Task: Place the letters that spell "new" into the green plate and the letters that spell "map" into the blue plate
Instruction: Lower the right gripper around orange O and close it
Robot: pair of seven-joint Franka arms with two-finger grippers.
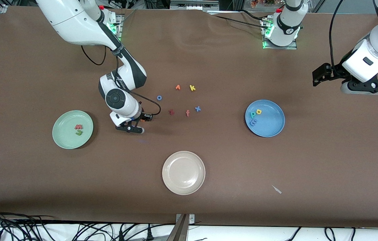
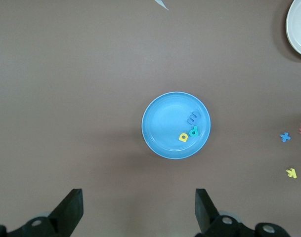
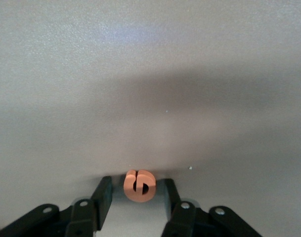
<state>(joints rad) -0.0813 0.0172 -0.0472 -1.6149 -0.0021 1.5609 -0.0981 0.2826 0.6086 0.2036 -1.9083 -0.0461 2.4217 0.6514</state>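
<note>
We see the right gripper (image 3: 139, 190) low at the table, between the green plate (image 1: 62, 138) and the cluster of loose letters. Its jaws stand narrowly apart around the orange e (image 3: 139, 185), a small gap showing on each side, so no grip is visible. Taking the green plate as our landmark: inside it lie the salmon-red w (image 1: 78, 127) and the green n (image 1: 79, 132), close together. The beige plate (image 1: 175, 182) sits nearer the front camera than the green plate, toward the left arm's end. The blue plate (image 1: 271, 118) lies well apart from the green plate, at the left arm's end, holding the blue m (image 1: 253, 123), yellow a (image 1: 259, 111) and teal p (image 1: 253, 115). The left gripper (image 2: 139, 210) waits high over that end, jaws wide and holding nothing.
</note>
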